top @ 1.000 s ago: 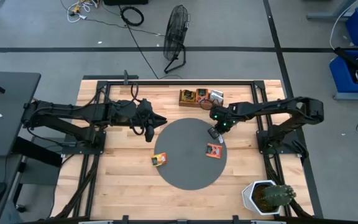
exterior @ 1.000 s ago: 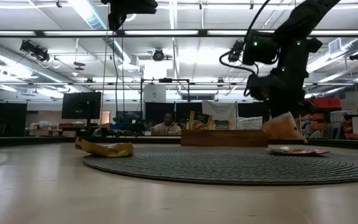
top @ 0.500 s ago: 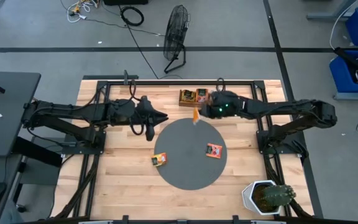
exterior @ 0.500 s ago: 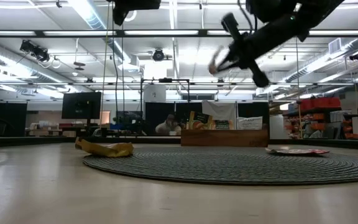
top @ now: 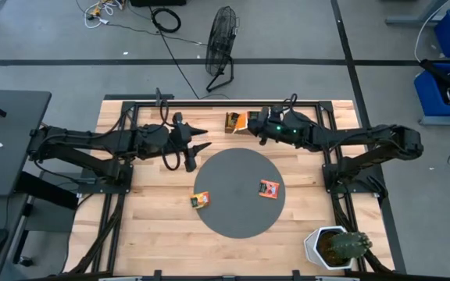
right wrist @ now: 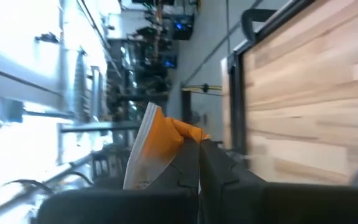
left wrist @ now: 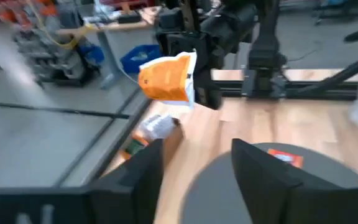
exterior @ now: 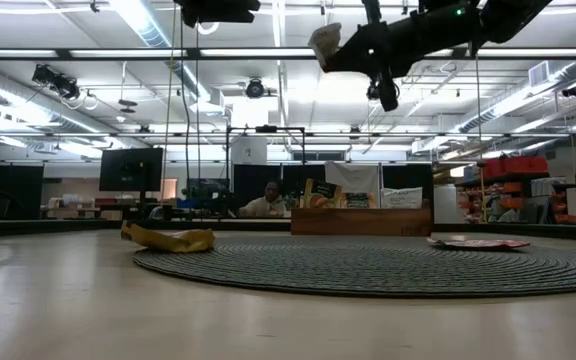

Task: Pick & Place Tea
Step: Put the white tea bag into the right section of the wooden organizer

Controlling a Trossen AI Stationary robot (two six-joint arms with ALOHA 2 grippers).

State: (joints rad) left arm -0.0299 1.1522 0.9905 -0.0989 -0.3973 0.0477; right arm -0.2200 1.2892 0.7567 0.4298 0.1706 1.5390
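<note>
My right gripper (top: pixel 250 123) is shut on an orange tea sachet (top: pixel 242 122), high over the wooden tray (top: pixel 233 122) at the table's far edge. The left wrist view shows that sachet (left wrist: pixel 166 78) in the air above the tray (left wrist: pixel 157 132). Two more sachets lie flat on the round grey mat (top: pixel 237 176): an orange-red one (top: pixel 269 189) and a yellowish one (top: pixel 201 200). My left gripper (top: pixel 201 137) hangs open above the wood left of the mat, touching nothing. My right gripper pinches the orange sachet by one edge (right wrist: pixel 180 138) between its two fingers (right wrist: pixel 211 163). The fingers lie about level and come from the table's right side. The sachet sticks out past the fingertips toward the left, lifted clear of tray and mat (exterior: pixel 324 40).
A potted cactus (top: pixel 336 246) stands at the table's near right corner. A black metal frame (top: pixel 209 102) runs along the far edge. A floor fan (top: pixel 222 47) stands beyond the table. A person (exterior: pixel 268 205) sits in the room behind.
My right gripper has risen from the mat with the orange sachet, tipped from pointing down to about level and rolled, and gone toward the far edge over the tray. The sachet is lifted clear. My left gripper has rolled in place and opened.
</note>
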